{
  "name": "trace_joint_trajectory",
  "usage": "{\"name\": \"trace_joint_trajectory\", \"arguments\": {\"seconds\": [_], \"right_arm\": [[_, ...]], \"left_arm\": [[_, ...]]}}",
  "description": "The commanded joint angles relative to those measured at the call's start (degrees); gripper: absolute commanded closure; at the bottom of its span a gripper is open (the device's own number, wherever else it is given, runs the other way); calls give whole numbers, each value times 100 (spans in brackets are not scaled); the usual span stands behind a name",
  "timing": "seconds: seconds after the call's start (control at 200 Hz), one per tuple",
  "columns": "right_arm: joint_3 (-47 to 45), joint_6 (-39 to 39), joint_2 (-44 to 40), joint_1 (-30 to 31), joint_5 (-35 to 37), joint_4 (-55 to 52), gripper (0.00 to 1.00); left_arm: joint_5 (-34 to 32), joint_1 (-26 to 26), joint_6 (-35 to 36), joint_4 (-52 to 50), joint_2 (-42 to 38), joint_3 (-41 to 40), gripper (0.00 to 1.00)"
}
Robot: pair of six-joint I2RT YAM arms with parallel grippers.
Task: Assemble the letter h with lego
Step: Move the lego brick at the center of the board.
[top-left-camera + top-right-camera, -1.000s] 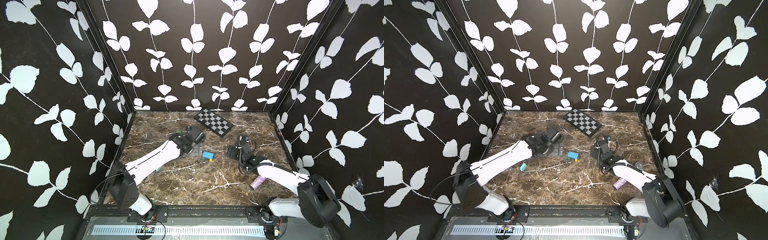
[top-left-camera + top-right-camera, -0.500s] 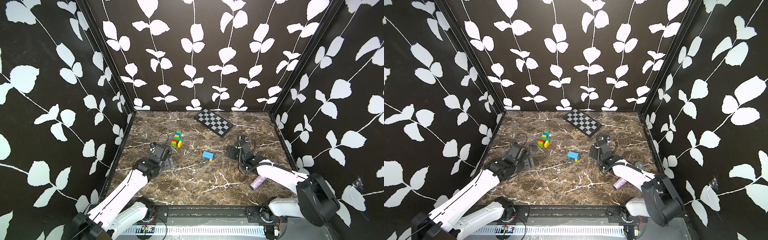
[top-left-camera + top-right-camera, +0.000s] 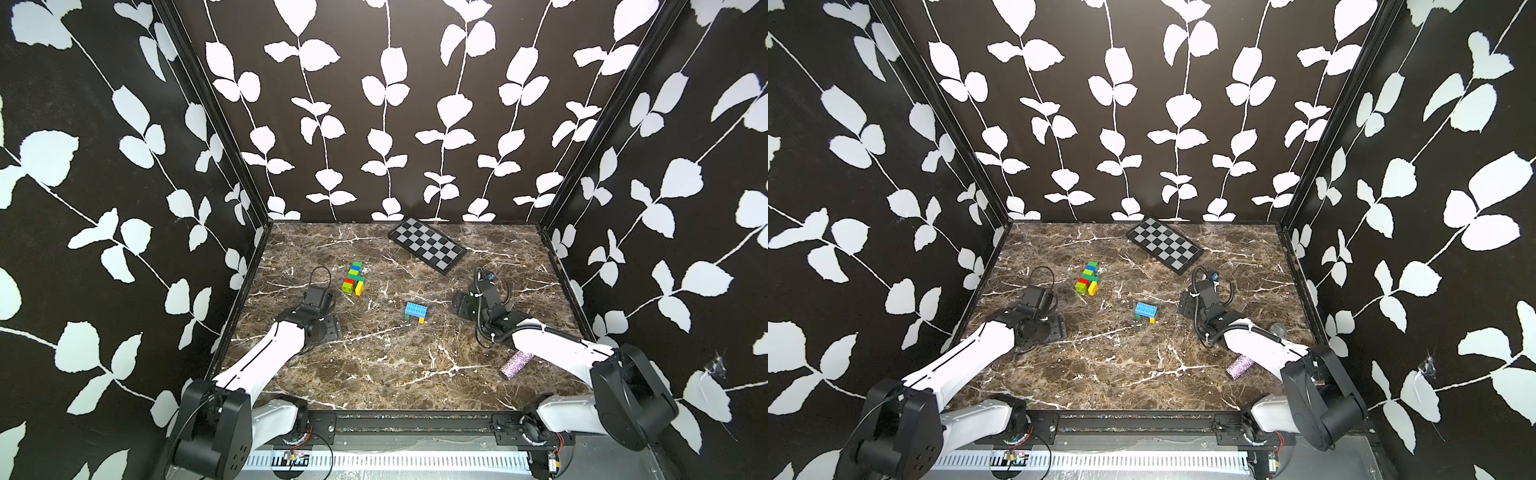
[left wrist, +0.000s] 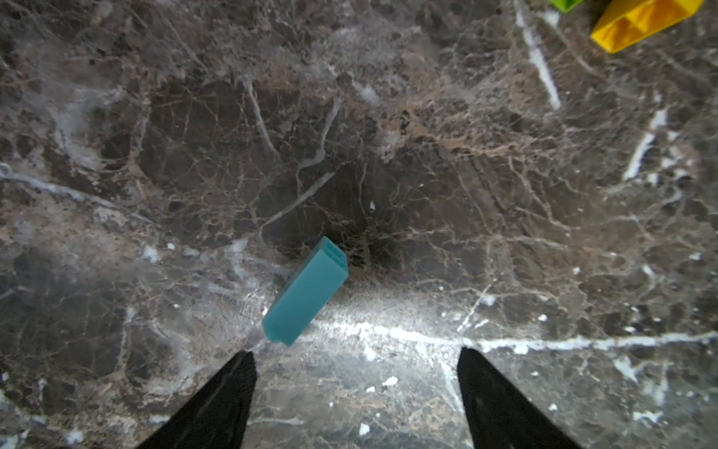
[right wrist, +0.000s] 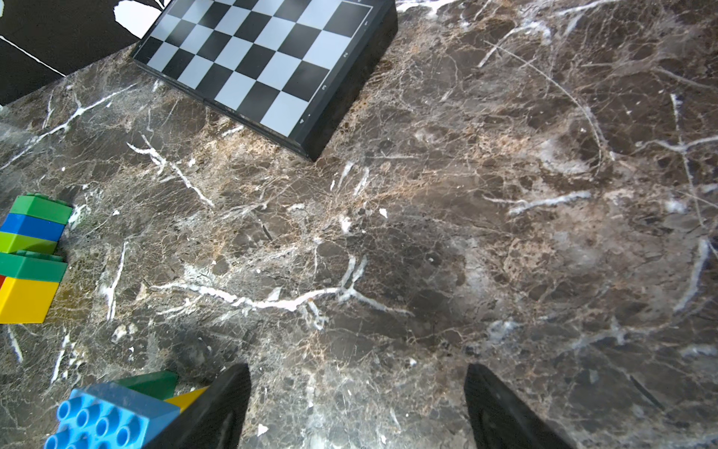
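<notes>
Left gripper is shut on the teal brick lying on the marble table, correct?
Not shut on it. The left wrist view shows the left gripper open, and the teal brick lying free on the marble table just ahead of its fingertips.

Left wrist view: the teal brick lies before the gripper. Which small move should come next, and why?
Probably advance the left gripper, turning it to straddle the teal brick: its jaws stand open and empty, and the brick lies slanted just ahead.
</notes>
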Motion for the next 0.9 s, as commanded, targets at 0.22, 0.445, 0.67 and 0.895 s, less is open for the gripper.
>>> {"name": "trace_joint_trajectory", "arguments": {"seconds": [0.22,0.445,0.67,0.895], "right_arm": [[36,1,125,-31,-17,123,14],[36,-8,132,-31,1,127,14],[38,-12,126,-31,8,114,14],[45,-9,123,-30,0,103,14]], "left_arm": [[-415,30,242,345,575,217,21],[-231,29,278,442,1046,390,30],[-28,34,270,429,1415,540,46],[146,34,280,508,1586,618,67]]}}
